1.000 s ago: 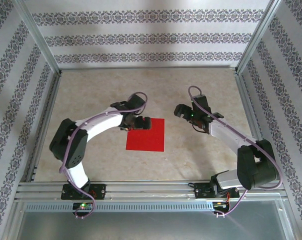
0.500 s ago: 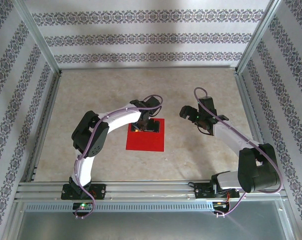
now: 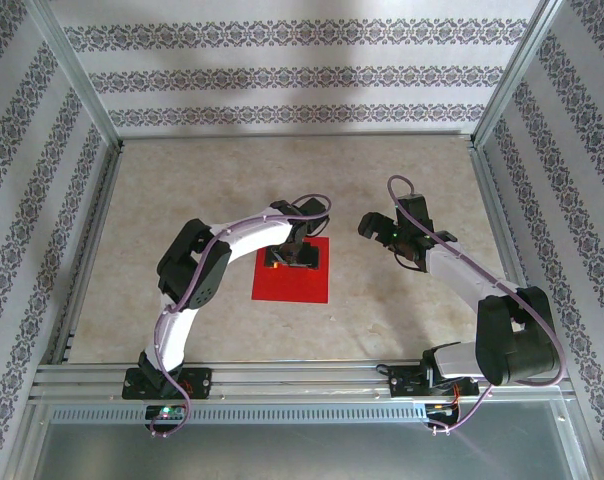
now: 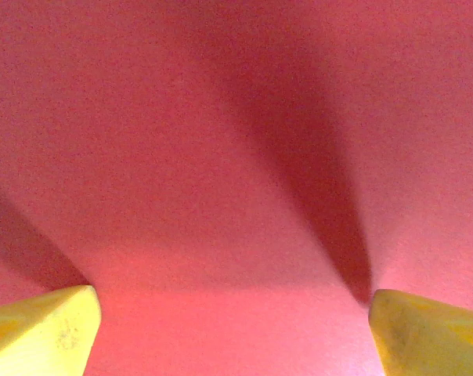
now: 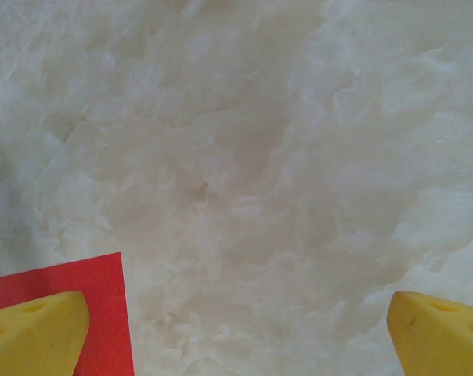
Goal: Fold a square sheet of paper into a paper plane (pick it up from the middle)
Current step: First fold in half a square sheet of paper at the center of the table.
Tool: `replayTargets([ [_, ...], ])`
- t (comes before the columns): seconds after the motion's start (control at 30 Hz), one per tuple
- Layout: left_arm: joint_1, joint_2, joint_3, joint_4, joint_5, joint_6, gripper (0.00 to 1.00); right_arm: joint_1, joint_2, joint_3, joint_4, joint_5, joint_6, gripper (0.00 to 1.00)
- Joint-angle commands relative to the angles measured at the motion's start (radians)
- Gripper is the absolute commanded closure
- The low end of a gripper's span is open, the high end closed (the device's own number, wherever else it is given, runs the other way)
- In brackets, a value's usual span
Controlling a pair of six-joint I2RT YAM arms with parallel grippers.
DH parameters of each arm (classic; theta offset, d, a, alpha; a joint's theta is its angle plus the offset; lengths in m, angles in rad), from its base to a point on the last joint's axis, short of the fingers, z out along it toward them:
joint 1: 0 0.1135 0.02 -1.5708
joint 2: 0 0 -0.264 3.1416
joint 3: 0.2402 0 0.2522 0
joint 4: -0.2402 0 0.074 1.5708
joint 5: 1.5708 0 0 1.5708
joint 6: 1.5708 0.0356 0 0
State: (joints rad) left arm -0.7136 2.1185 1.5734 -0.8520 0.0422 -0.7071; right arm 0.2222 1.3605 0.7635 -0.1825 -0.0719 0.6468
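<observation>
The square sheet of paper (image 3: pixel 292 280) lies flat and bright red on the marble table, near the middle. My left gripper (image 3: pixel 294 254) hangs low over the sheet's far part, pointing down at it. In the left wrist view the red paper (image 4: pixel 221 157) spreads under the open gripper (image 4: pixel 232 333), its yellow fingertips (image 4: pixel 41 329) wide apart with nothing between them. My right gripper (image 3: pixel 370 224) hovers to the right of the sheet, over bare table. In the right wrist view it (image 5: pixel 236 337) is open, and one corner of the paper (image 5: pixel 103 298) shows by the left fingertip.
Aluminium frame rails (image 3: pixel 92 150) and patterned walls border the table on three sides. A metal rail (image 3: pixel 302 380) runs along the near edge by the arm bases. Bare marble (image 3: pixel 282 180) lies beyond the sheet.
My left arm has shifted its gripper slightly right over the far part of the sheet and lowered it close to the paper. The right gripper drifted a little right and then held still.
</observation>
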Motion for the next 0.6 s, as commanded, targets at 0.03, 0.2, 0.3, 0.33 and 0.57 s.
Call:
replayTargets([
  [0.03, -0.010, 0.029, 0.014, -0.049, -0.018, -0.014, 0.13, -0.006, 0.007, -0.012, 0.012, -0.016, -0.006, 0.02],
  [0.2, -0.009, 0.047, 0.001, -0.039, -0.015, -0.017, 0.13, -0.007, 0.009, -0.010, 0.010, -0.022, -0.003, 0.02],
  [0.3, -0.009, 0.055, -0.015, -0.029, -0.013, -0.017, 0.14, -0.005, 0.007, -0.012, 0.012, -0.021, -0.001, 0.02],
  [0.33, -0.009, 0.057, -0.017, -0.027, -0.013, -0.016, 0.14, -0.005, 0.007, -0.013, 0.013, -0.019, -0.002, 0.02],
  [0.57, -0.009, 0.069, -0.023, -0.026, -0.015, -0.014, 0.17, -0.003, 0.005, -0.013, 0.014, -0.019, 0.007, 0.02],
])
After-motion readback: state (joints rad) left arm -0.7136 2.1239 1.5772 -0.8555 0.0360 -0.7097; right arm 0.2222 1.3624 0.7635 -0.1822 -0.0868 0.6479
